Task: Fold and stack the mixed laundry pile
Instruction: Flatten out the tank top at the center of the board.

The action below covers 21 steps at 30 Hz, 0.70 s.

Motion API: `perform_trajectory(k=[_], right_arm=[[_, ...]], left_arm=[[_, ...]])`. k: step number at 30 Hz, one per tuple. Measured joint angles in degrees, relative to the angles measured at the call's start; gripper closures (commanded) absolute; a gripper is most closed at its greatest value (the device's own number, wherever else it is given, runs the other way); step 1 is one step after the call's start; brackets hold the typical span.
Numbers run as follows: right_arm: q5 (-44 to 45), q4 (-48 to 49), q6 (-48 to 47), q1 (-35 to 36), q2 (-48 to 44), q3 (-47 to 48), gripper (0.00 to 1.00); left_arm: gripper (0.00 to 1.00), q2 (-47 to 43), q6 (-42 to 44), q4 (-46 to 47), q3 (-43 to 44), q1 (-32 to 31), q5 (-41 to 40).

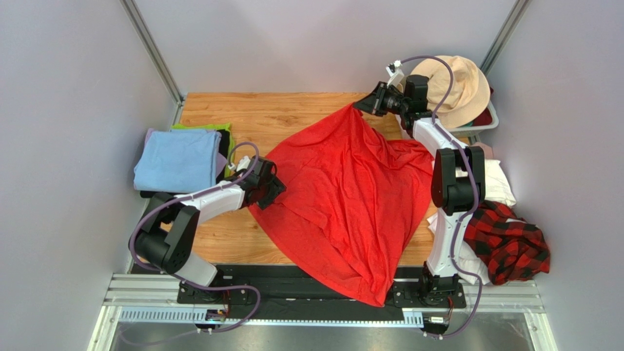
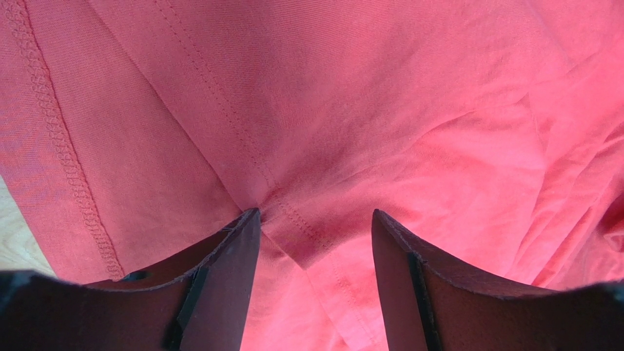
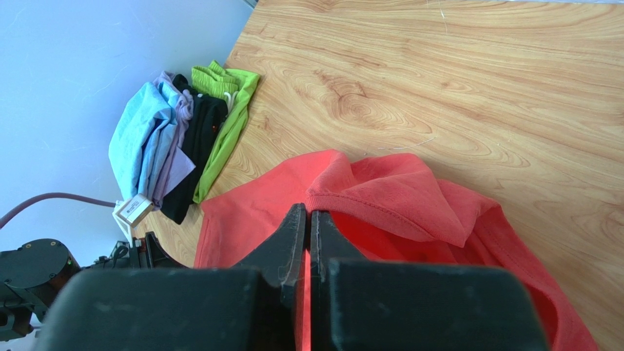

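The red T-shirt (image 1: 344, 197) is lying spread across the middle of the counter (image 1: 278, 113), rumpled into broad folds. Its near corner is hanging over the counter's near edge between the two arm bases, and its far corner is rising to a peak at the far right. There the right jaws are pressing together on the shirt, pinching a thin fold of red fabric between them. In the right wrist view, a ribbed hem (image 3: 381, 205) is curling just beyond their tips, and the cloth is falling away from them onto the wood.

The left jaws are standing apart at the shirt's left edge, low over the fabric. In the left wrist view, a stitched seam (image 2: 278, 197) is running down into the gap between them, with the cloth puckering at the left tip. I cannot tell whether the tips are touching it. A stitched edge (image 2: 66, 161) is running along the far left of that view.

The plaid shirt (image 1: 513, 245) is lying bunched at the near right, just beside the white cloths (image 1: 499, 183) behind the right arm.

A small white camera with a label is mounted on the left arm's wrist, near the folded stack (image 3: 157, 146) of blue, black and green cloths. Its print is too small to read.
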Motion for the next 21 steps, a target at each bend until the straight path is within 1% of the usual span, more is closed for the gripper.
perform_trajectory(k=[6,7,8,9,14,15,17,19,21], right_arm=[[-0.37,0.2,0.63,0.0,0.0,0.0,1.0],[-0.42,0.26,0.68,0.0,0.0,0.0,1.0],[-0.46,0.39,0.76,0.0,0.0,0.0,1.0],[-0.48,0.48,0.79,0.0,0.0,0.0,1.0],[-0.55,0.96,0.85,0.0,0.0,-0.02,1.0],[-0.55,1.11,0.85,0.0,0.0,-0.02,1.0],[-0.68,1.29,0.96,-0.02,0.0,-0.02,1.0],[-0.87,1.4,1.03,-0.02,0.0,-0.09,1.0],[-0.96,1.7,1.09,-0.02,-0.02,-0.46,1.0]], left_arm=[[0.36,0.07,0.02,-0.07,0.0,0.0,0.02],[0.38,0.11,0.02,-0.09,0.0,0.0,0.04],[0.42,0.13,0.02,-0.09,0.0,0.0,0.04],[0.44,0.13,0.04,-0.09,0.0,0.0,0.04],[0.5,0.74,0.33,0.07,0.0,0.0,0.07],[0.5,0.87,0.35,0.04,0.13,0.0,0.07],[0.46,1.51,0.44,0.02,0.61,0.0,0.17],[0.48,2.47,0.48,0.02,1.66,0.02,0.5],[0.62,3.54,0.7,0.02,2.73,0.02,0.79]])
